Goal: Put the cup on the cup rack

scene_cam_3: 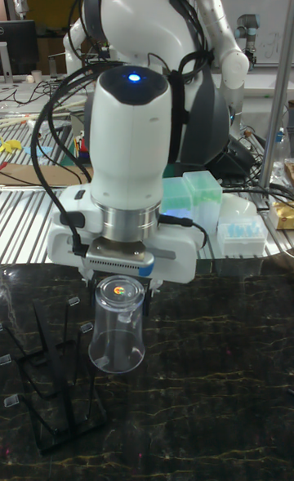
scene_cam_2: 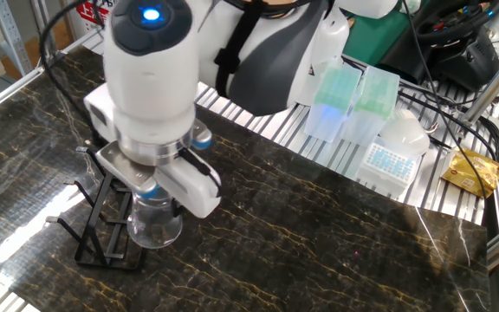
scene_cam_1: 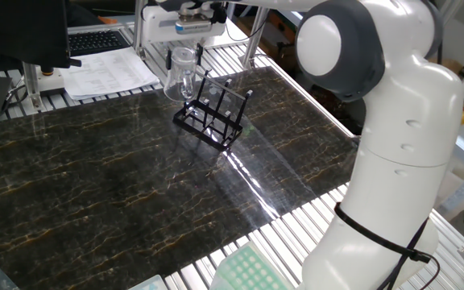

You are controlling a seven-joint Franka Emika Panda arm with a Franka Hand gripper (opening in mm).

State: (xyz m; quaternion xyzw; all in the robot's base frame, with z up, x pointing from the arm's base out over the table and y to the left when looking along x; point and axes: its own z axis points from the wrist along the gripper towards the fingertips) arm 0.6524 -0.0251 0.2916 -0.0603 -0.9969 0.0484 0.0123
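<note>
The cup [scene_cam_3: 117, 327], a clear glass, hangs upside down with its rim toward the table. My gripper [scene_cam_3: 122, 285] is shut on its base from above. The cup rack [scene_cam_3: 49, 379] is black wire with upright pegs and stands on the dark marble table just left of the cup. In the other fixed view the cup [scene_cam_2: 156, 227] hovers at the right edge of the rack [scene_cam_2: 100, 221], under the gripper [scene_cam_2: 156, 186]. From the opposite side the cup [scene_cam_1: 182, 72] hangs beside the far end of the rack [scene_cam_1: 212, 113], below the gripper [scene_cam_1: 188, 44]. The mug's handle shows on its side.
Green and clear pipette tip boxes [scene_cam_2: 340, 100] and a white box [scene_cam_2: 388, 160] sit on the slatted bench behind the table. Papers [scene_cam_1: 107, 72] and a keyboard lie past the table's far edge, near an aluminium post [scene_cam_1: 139, 32]. From the opposite side, one of the same green tip boxes shows at the near edge.
</note>
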